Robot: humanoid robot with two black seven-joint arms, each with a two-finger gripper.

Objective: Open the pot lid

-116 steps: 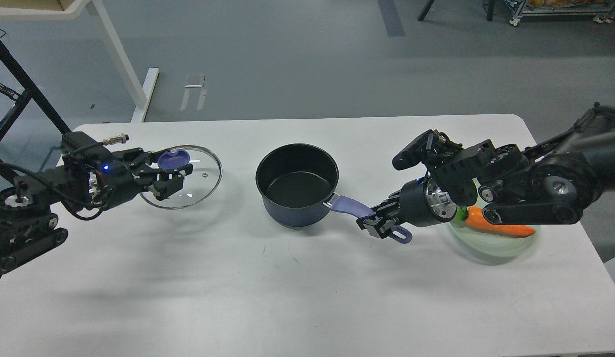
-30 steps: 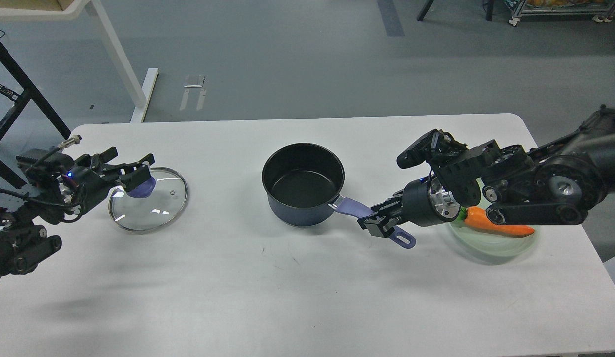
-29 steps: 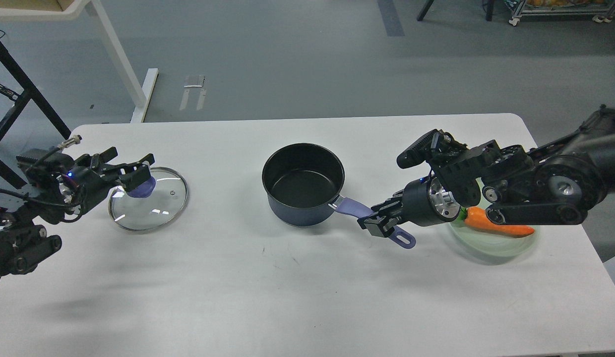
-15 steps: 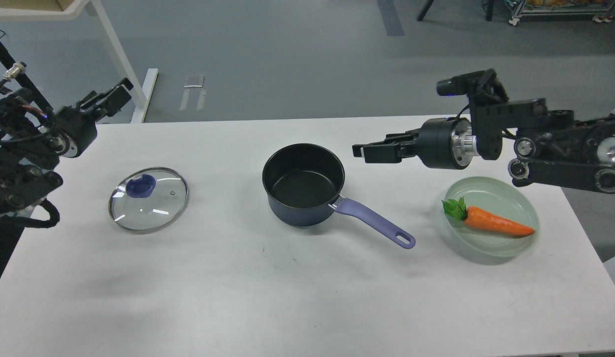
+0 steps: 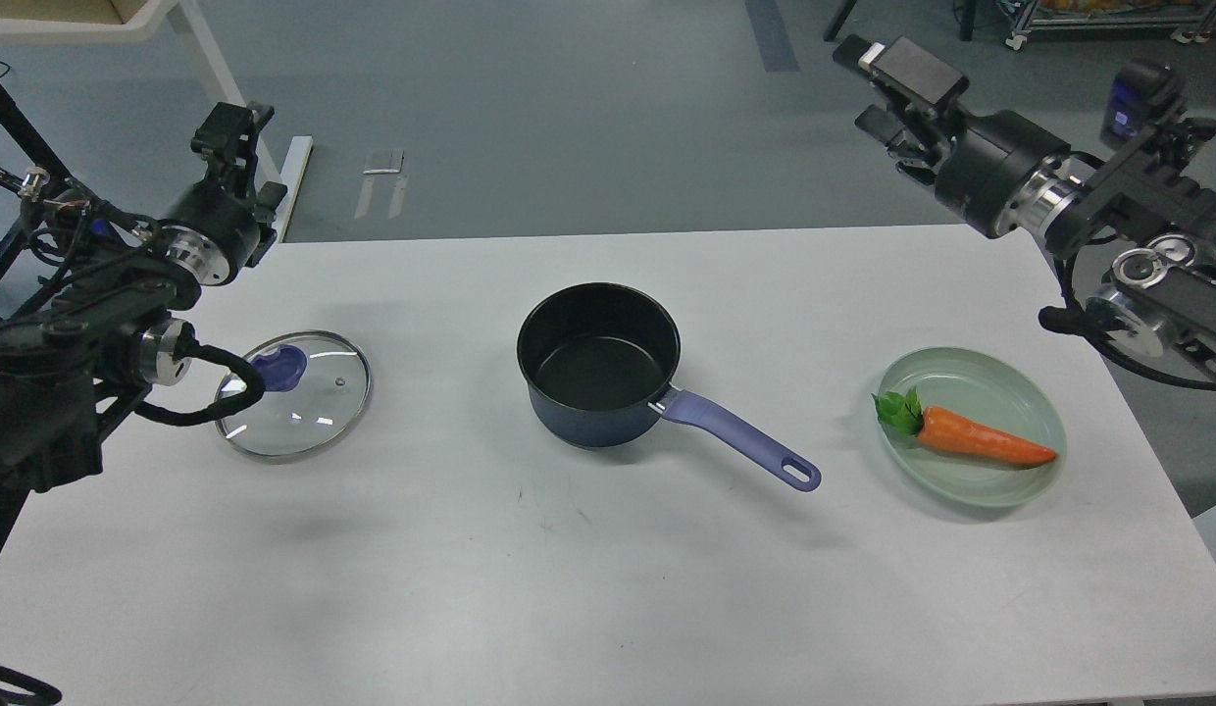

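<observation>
Both arms have lifted clear of the white table (image 5: 588, 579) since half a second ago, and nothing on it has shifted. That table fills most of the view, with grey floor beyond it, a white table leg (image 5: 237, 118) at the far left and a wheeled rack (image 5: 1108, 25) at the far right. At the middle stands the pot (image 5: 598, 365), open, black inside, its lavender handle pointing toward the near right. Well to its left the lid (image 5: 294, 394) lies flat on the table, knob up. On the right a pale green dish (image 5: 973, 431) holds a carrot (image 5: 971, 439). The left gripper (image 5: 233, 127) and the right gripper (image 5: 897, 74) hang high above the far edge, holding nothing; their fingers are apart.
</observation>
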